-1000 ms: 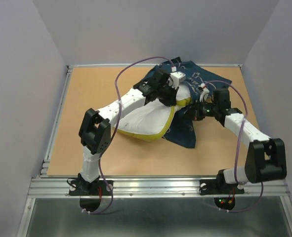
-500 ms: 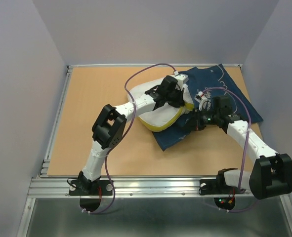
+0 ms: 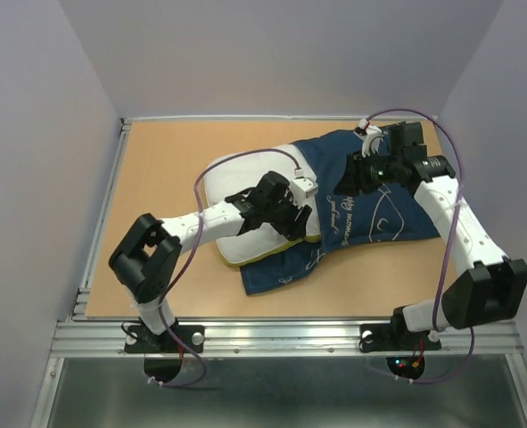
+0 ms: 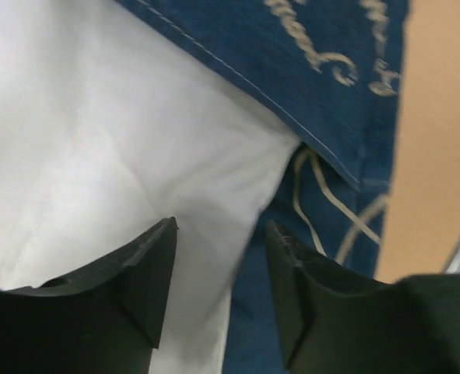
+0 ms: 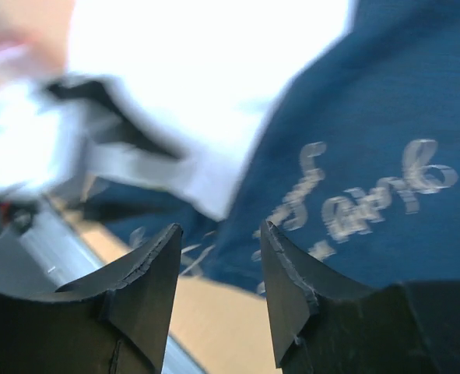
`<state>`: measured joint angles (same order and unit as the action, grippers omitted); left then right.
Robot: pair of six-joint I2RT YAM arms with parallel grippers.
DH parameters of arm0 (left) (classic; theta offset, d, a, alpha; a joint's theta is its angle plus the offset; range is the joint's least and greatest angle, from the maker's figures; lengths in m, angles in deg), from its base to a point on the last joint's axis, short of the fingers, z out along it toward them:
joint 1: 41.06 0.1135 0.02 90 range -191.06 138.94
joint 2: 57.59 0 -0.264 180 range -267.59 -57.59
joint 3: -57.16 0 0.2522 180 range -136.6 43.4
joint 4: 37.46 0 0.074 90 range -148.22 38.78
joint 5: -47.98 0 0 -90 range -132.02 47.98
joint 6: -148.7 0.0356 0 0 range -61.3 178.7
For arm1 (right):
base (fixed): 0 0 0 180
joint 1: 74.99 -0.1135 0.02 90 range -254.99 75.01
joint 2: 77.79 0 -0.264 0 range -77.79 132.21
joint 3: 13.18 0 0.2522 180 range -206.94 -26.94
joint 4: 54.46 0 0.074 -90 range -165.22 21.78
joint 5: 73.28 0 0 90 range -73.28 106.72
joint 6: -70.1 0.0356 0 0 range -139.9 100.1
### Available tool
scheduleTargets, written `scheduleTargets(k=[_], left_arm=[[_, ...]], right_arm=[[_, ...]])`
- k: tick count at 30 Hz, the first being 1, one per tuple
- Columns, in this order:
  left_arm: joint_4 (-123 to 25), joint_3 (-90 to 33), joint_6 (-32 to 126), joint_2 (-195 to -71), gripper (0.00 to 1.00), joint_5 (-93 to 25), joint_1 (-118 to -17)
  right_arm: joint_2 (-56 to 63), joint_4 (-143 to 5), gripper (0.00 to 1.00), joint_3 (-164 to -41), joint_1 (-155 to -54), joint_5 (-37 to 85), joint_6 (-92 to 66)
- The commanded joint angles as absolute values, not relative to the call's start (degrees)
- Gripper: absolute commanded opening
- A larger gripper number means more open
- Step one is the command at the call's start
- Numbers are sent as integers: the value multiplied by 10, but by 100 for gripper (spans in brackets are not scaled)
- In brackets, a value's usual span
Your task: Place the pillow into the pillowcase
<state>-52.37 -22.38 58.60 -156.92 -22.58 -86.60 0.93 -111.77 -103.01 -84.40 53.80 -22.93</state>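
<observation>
Pillow (image 3: 223, 178), pillowcase (image 3: 379, 209) on table (image 3: 169, 147)

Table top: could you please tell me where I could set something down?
Bare table lies left of and beyond the pillow, and along the near edge before the pillowcase. The left arm and right arm crowd the middle and far right.
</observation>
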Motion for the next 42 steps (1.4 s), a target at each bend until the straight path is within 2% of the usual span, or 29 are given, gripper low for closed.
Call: scheduleTargets(k=[1,3,4,5,14,17,18,22,26,29,30,32,33,36,41,42], left_arm=[[-549,-215,619,-1474,64,-197,-869],[-560,-231,613,-1443,68,-210,-862],[-563,-237,613,-1434,75,-215,-856],[-566,-241,606,-1419,84,-245,-847],[-636,-289,590,-1476,86,-342,-734],[-657,-289,554,-1495,87,-335,-696],[-660,-283,550,-1500,88,-325,-670],[-659,-276,548,-1514,89,-318,-650],[-659,-281,543,-1544,89,-318,-643],[-654,-280,542,-1558,89,-332,-642],[-653,-278,544,-1564,89,-335,-641],[-651,-275,542,-1569,88,-339,-638],[-649,-270,541,-1573,86,-339,-636],[-640,-264,535,-1580,79,-331,-631],[-634,-266,537,-1592,68,-315,-630],[-633,-264,541,-1591,63,-313,-630]], right_arm=[[93,-1095,51,-1079,-846,396,-219],[141,-1081,56,-1109,-854,363,-212],[161,-1081,59,-1126,-865,351,-210],[191,-1081,69,-1163,-870,329,-207],[300,-1082,73,-1286,-964,186,-214],[331,-1088,75,-1300,-983,147,-217],[340,-1090,80,-1306,-985,128,-217],[375,-1091,80,-1312,-985,92,-229],[415,-1091,70,-1324,-986,94,-242],[435,-1091,58,-1329,-986,70,-246],[432,-1091,47,-1329,-986,64,-247],[424,-1091,35,-1328,-986,66,-248],[420,-1091,23,-1327,-985,72,-248],[390,-1093,6,-1322,-986,92,-247],[362,-1099,1,-1311,-986,182,-245],[359,-1099,0,-1309,-985,202,-243]])
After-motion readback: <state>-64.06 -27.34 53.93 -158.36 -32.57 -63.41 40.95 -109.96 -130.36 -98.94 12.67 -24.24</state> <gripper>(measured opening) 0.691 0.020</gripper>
